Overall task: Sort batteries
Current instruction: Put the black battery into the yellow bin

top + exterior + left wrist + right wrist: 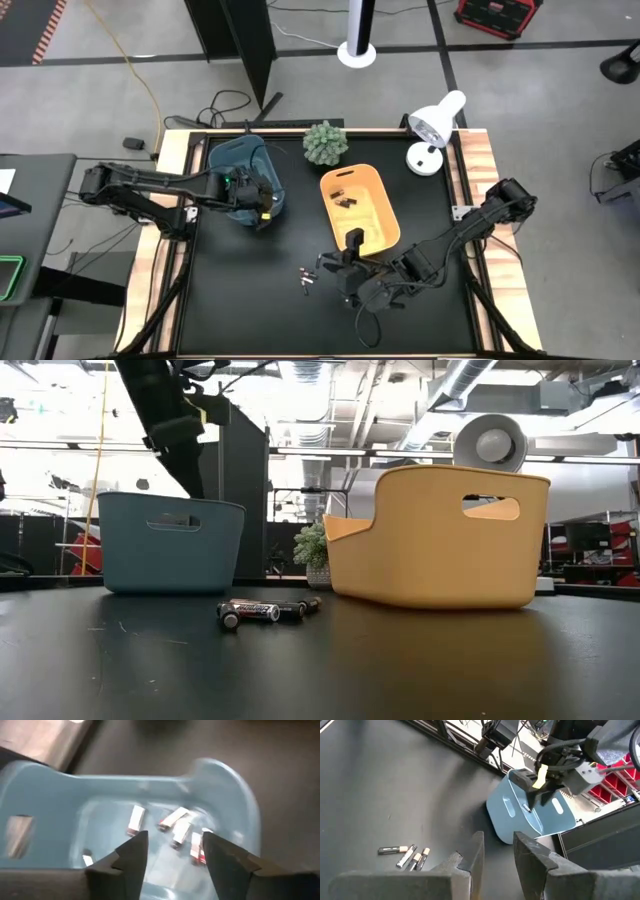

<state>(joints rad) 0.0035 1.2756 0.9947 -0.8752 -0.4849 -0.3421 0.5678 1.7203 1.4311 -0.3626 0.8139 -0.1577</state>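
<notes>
My left gripper (172, 855) hangs open over the blue bin (225, 150), fingers slanting down into it and holding nothing. Several pale batteries with red ends (175, 825) lie on the bin's floor. My right gripper (497, 847) hovers open above the black table, near the orange bin's (385, 200) near end, with nothing between its fingers. A few batteries (308, 275) lie on their sides on the table just left of it; they show again as the batteries (405, 855) in the right wrist view. Dark batteries (345, 198) lie in the orange bin.
A small potted plant (325, 143) and a white desk lamp (435, 130) stand along the table's far edge. The two bins stand side by side at mid-table. Black tabletop spreads around the loose batteries (265, 610) toward the near edge.
</notes>
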